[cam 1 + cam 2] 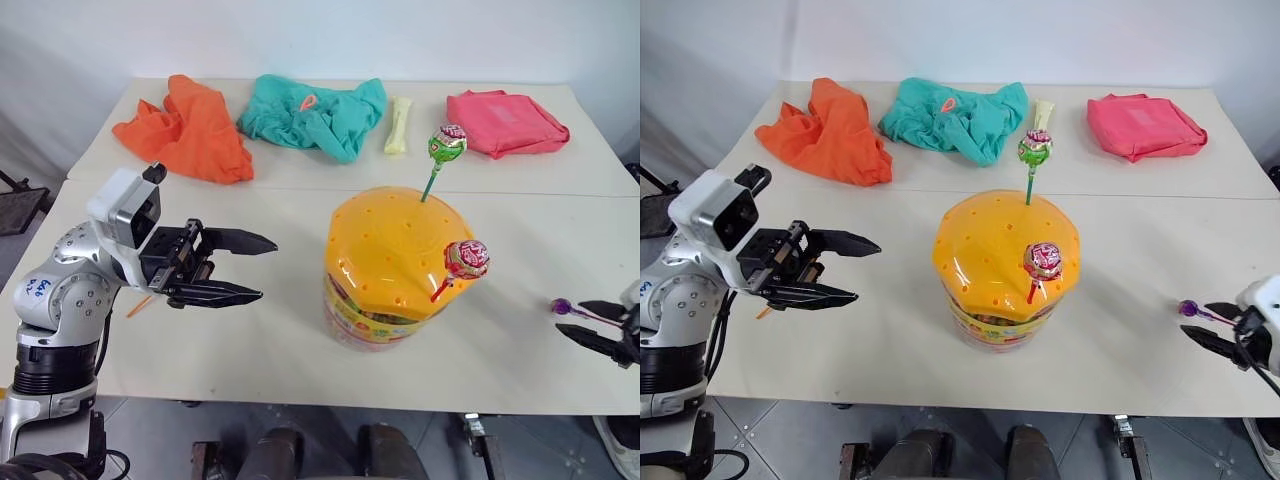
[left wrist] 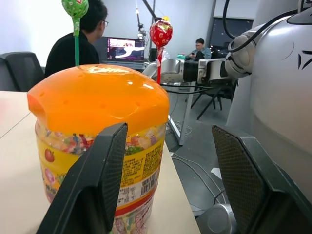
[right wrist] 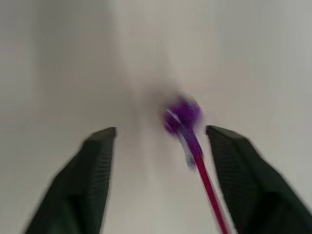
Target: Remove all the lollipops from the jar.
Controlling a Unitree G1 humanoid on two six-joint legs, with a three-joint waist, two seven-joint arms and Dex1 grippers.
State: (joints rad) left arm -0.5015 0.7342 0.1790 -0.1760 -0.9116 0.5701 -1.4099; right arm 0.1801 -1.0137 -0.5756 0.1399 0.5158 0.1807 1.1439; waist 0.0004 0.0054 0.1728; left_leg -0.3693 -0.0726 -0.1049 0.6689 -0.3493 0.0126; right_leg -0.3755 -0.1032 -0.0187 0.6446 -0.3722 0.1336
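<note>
**Observer:** Why is your right arm parked off by the bench's right edge?

**Operator:** I took the purple lollipop (image 3: 183,116) there to drop it clear of the jar (image 1: 390,262). The right gripper (image 3: 161,146) has its jaws spread, and the blurred candy lies between them, stick running back toward the wrist; I can't tell whether it rests on the bench (image 1: 300,330) yet.

**Observer:** And the jar?

**Operator:** It stands mid-bench near the front edge. The green lollipop (image 1: 447,144) and red lollipop (image 1: 466,259) stand in holes of its orange lid, so I judge two remain.

**Observer:** The left?

**Operator:** My left gripper (image 1: 262,268) hovers level beside the jar, jaws spread and empty, probably placed to steady it.
</note>
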